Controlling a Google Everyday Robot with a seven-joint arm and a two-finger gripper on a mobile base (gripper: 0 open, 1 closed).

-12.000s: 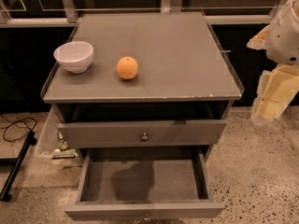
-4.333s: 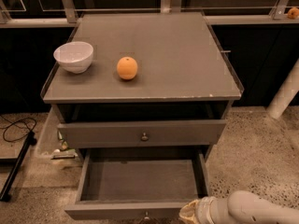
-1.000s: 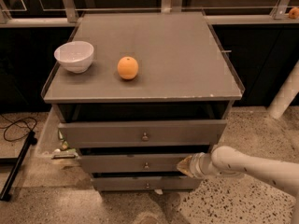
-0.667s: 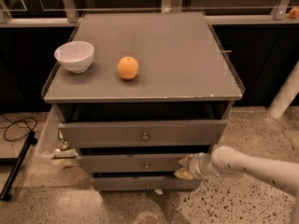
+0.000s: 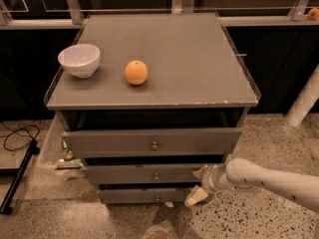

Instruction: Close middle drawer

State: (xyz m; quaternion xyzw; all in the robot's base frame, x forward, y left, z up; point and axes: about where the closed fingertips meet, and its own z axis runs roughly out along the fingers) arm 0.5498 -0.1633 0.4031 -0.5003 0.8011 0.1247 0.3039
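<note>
Middle drawer (image 5: 144, 175) sits below the counter's (image 5: 199, 59) front edge, second of three. Its front is pushed in, set back behind the top drawer (image 5: 149, 142), which stands slightly proud. Whether a last sliver remains, cannot tell.

Gripper (image 5: 198, 184) is low, under the counter's front right corner, at the right end of the middle drawer's front. Fingers (image 5: 195, 198) are spread apart, holding nothing.

Bowl (image 5: 79, 59) is near the left edge, with the orange (image 5: 136, 72) beside it.

Judgement: closing push is at or near its end. Next move: a short, straight push to seat the front, then back off without catching the bottom drawer (image 5: 144, 195).
</note>
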